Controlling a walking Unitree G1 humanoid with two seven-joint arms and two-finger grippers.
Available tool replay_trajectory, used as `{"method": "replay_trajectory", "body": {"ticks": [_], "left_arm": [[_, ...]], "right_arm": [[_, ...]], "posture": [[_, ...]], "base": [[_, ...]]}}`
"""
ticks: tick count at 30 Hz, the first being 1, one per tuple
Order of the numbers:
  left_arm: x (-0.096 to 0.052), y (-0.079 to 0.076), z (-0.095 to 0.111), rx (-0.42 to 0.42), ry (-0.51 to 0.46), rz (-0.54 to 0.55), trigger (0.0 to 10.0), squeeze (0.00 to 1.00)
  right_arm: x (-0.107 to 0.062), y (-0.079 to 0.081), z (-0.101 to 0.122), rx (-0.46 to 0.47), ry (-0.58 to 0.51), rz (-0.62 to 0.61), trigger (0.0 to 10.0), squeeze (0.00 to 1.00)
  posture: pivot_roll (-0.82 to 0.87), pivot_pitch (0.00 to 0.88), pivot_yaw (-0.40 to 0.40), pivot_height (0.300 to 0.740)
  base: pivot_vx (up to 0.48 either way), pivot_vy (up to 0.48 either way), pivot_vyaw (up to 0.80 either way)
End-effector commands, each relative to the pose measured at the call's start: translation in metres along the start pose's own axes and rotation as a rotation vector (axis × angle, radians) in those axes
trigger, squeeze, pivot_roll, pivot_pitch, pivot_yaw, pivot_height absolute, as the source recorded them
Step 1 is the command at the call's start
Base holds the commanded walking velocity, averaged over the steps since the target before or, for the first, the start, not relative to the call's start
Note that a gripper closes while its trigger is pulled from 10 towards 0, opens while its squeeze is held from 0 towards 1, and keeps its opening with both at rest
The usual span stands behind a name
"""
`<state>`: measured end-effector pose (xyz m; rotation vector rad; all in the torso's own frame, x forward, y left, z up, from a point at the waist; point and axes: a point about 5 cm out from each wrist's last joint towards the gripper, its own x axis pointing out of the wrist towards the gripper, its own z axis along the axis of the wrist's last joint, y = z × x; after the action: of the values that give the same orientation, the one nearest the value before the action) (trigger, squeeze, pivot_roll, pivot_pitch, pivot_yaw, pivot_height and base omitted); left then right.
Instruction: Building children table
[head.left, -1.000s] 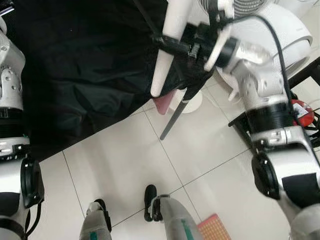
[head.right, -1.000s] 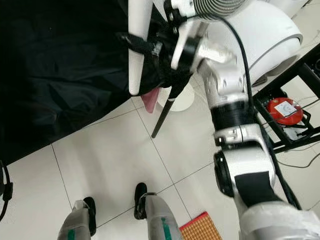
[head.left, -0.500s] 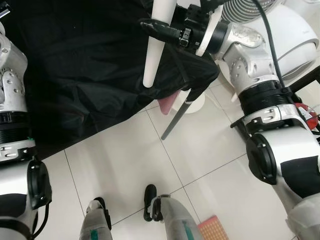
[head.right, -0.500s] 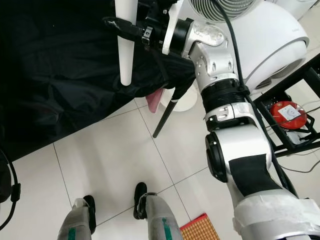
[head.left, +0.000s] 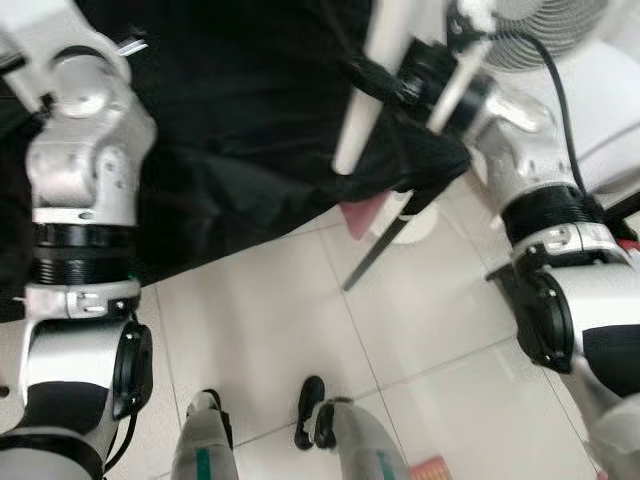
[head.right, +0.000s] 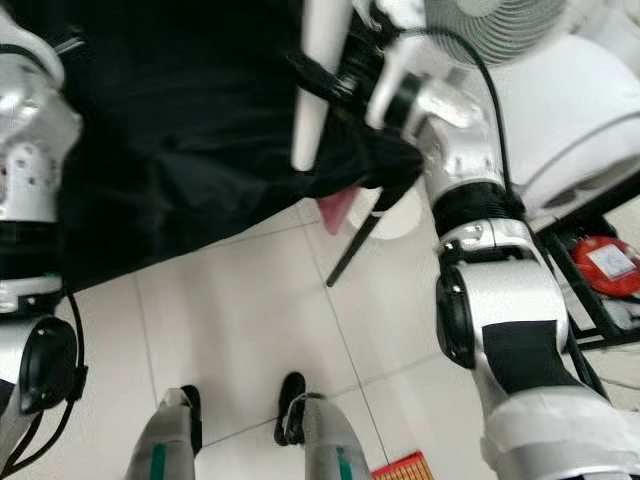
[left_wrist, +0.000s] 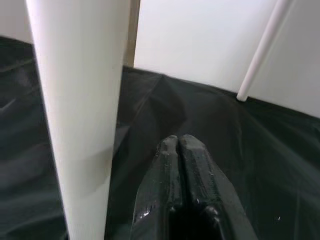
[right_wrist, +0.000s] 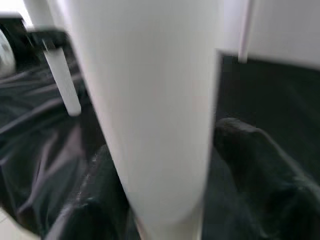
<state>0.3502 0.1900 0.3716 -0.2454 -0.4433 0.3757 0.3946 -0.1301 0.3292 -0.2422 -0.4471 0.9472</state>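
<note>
One long white tapered table leg (head.right: 322, 70) is pinched upright in the right gripper (head.right: 335, 80) above the black cloth (head.right: 190, 130); the left gripper (left_wrist: 182, 155), fingers pressed together, hovers near; best keep the leg plumb and lower it slowly.

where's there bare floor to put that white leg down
Bare white tile floor lies between the edge of the black cloth and the robot's feet. It is crowded by the right gripper, which clamps the white table leg: a pink piece, a dark slanted rod and a round white base sit there.
</note>
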Motion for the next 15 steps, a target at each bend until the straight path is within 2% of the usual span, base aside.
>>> {"method": "replay_trajectory", "body": {"ticks": [1, 5, 6, 7, 10, 11, 12, 13, 15], "left_arm": [[-0.005, -0.012, -0.008, 0.013, 0.028, -0.176, 10.0, 0.00], [-0.004, -0.013, -0.009, 0.010, 0.037, -0.182, 10.0, 0.00], [-0.004, -0.013, -0.010, 0.011, 0.038, -0.189, 10.0, 0.23], [-0.005, -0.014, -0.011, 0.013, 0.042, -0.194, 10.0, 0.25], [-0.005, -0.013, -0.013, 0.023, 0.048, -0.197, 10.0, 0.25], [-0.007, -0.013, -0.017, 0.035, 0.060, -0.204, 10.0, 0.00], [-0.010, -0.012, -0.021, 0.038, 0.078, -0.214, 10.0, 0.00], [-0.012, -0.012, -0.025, 0.047, 0.093, -0.223, 10.0, 0.00], [-0.016, -0.011, -0.029, 0.046, 0.108, -0.229, 10.0, 0.00]], "right_arm": [[-0.004, -0.002, 0.000, -0.012, 0.007, 0.001, 10.0, 1.00], [-0.001, 0.001, 0.003, -0.013, -0.011, 0.045, 10.0, 1.00], [0.002, 0.004, 0.005, -0.010, -0.025, 0.066, 10.0, 1.00], [0.004, 0.005, 0.008, -0.012, -0.037, 0.081, 10.0, 1.00], [0.005, 0.006, 0.010, -0.022, -0.046, 0.085, 10.0, 1.00], [0.005, 0.007, 0.011, -0.030, -0.057, 0.081, 10.0, 1.00], [0.005, 0.007, 0.012, -0.043, -0.066, 0.068, 10.0, 0.04], [0.003, 0.008, 0.011, -0.051, -0.076, 0.054, 10.0, 0.00], [0.001, 0.010, 0.009, -0.057, -0.085, 0.040, 10.0, 0.00]], "posture": [[0.16, 0.328, -0.095, 0.740], [0.15, 0.332, -0.095, 0.740], [0.15, 0.331, -0.094, 0.740], [0.15, 0.329, -0.096, 0.740], [0.15, 0.329, -0.096, 0.740], [0.15, 0.324, -0.100, 0.740], [0.15, 0.321, -0.101, 0.740], [0.15, 0.321, -0.101, 0.740], [0.15, 0.320, -0.103, 0.740]], "base": [[0.000, 0.000, 0.00], [0.000, 0.000, 0.00], [0.000, 0.000, 0.00], [0.000, 0.000, 0.00], [0.000, 0.000, 0.00], [0.000, 0.000, 0.00], [0.000, 0.000, 0.00], [0.000, 0.000, 0.00], [0.000, 0.000, 0.00]]}}
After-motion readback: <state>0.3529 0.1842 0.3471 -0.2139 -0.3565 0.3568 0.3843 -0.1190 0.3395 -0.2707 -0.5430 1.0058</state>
